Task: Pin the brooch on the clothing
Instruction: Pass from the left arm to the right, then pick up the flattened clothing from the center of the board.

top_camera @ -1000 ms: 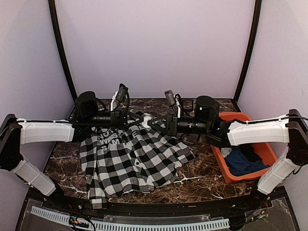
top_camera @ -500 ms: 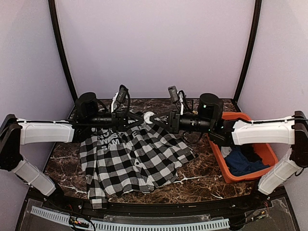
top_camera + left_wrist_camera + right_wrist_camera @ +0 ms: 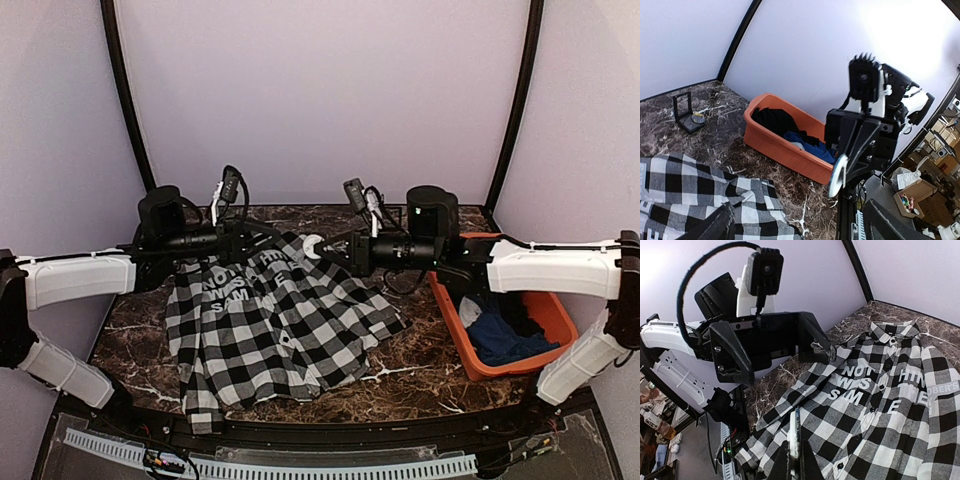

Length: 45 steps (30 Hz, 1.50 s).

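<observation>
My right gripper [image 3: 795, 462] is pressed together on the brooch [image 3: 795, 432], a small white disc pinched by its rim and held edge-on in the air above the shirt [image 3: 270, 330]. My left gripper [image 3: 272, 240] stands spread wide with nothing in it, facing the right one, near but apart. Both arms reach inward from the sides, forearms about level, fingers pointing at each other over the shirt's far end.

The shirt lies spread on the table [image 3: 420, 370], lettering up. I judge it soft and limp: it will bunch and slide under any push, so my left fingers should take a small fold of cloth and hold it up firm for the pin. The brooch looks light, stiff and smooth, so it could twist in a rim grip. I cannot make out its pin from here; it may sit on the hidden face.
</observation>
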Each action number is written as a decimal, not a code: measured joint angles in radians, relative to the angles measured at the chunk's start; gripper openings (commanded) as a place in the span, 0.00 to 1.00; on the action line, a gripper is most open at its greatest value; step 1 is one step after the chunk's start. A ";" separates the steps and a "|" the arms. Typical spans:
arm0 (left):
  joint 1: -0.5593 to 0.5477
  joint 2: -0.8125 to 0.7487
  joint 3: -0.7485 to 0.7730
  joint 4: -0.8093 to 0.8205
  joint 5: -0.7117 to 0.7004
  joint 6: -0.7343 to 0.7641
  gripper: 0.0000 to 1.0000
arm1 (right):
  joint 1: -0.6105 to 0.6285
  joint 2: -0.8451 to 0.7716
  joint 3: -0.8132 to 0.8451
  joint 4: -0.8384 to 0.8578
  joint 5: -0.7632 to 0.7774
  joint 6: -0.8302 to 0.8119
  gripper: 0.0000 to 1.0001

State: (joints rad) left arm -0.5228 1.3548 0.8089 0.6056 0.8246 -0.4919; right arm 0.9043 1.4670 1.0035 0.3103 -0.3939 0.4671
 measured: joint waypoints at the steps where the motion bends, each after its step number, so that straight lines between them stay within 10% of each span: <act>1: 0.010 0.000 0.001 -0.028 -0.009 0.010 0.97 | 0.000 0.004 0.027 -0.032 0.003 -0.022 0.00; 26: 0.120 -0.219 0.150 -0.850 -0.943 0.359 0.99 | -0.098 0.270 0.425 -0.531 0.073 -0.172 0.00; 45: 0.276 -0.111 0.086 -0.855 -0.910 0.288 0.99 | -0.102 0.296 0.478 -0.790 0.470 -0.076 0.00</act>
State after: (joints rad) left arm -0.2466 1.2442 0.8948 -0.2489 -0.0856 -0.2039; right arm 0.8021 1.7626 1.4818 -0.4801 0.0757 0.3916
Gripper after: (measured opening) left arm 0.987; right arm 0.025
